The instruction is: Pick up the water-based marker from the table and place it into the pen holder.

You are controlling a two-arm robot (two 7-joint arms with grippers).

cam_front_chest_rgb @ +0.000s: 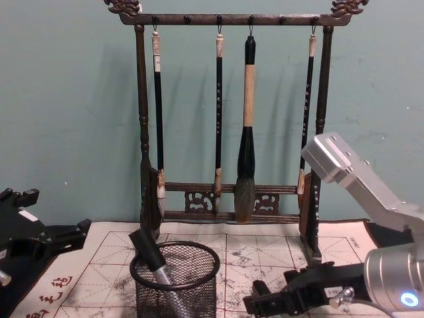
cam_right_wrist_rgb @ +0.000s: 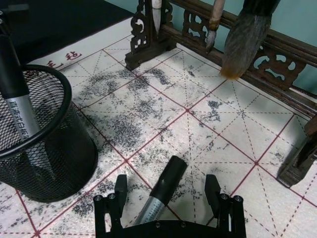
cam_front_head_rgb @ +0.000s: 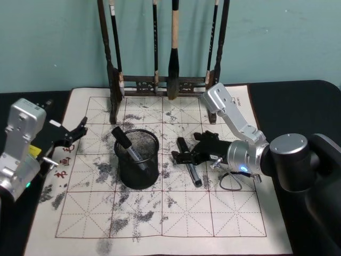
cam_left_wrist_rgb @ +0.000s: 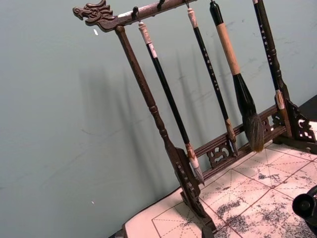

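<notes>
Nearest the robot, the white, red-gridded, ink-stained calligraphy mat (cam_front_head_rgb: 160, 213) covers the middle of the flat dark table (cam_front_head_rgb: 298, 101). The right gripper (cam_front_head_rgb: 187, 150) reaches in from the right side and hangs low over the mat, right of centre. Its two black fingers (cam_right_wrist_rgb: 119, 194) are spread wide and hold nothing.

The water-based marker (cam_right_wrist_rgb: 168, 179), a silver-grey barrel with a black cap, lies flat on the mat directly under that gripper, in the gap between the fingers. In the right wrist view it sits roughly midway between them, with open mat showing on each side, so neither finger touches it. Its capped end points away from the robot, toward the back of the table, and its barrel runs back under the gripper body.

Just to the left of the marker stands the pen holder (cam_front_head_rgb: 139, 170), a small round black wire-mesh cup with a thick rim, upright on the mat. A second marker (cam_front_head_rgb: 125, 143) with a black cap and grey barrel leans inside it, its cap poking up over the rim on the left.

The left gripper (cam_front_head_rgb: 74, 133) is parked at the mat's left edge, well apart from the cup.

Farthest back, the tall dark wooden brush rack (cam_front_chest_rgb: 225, 20) with carved ends stands at the mat's rear edge. Four calligraphy brushes (cam_front_chest_rgb: 246, 132) hang from it in front of a teal wall (cam_front_chest_rgb: 66, 99).
</notes>
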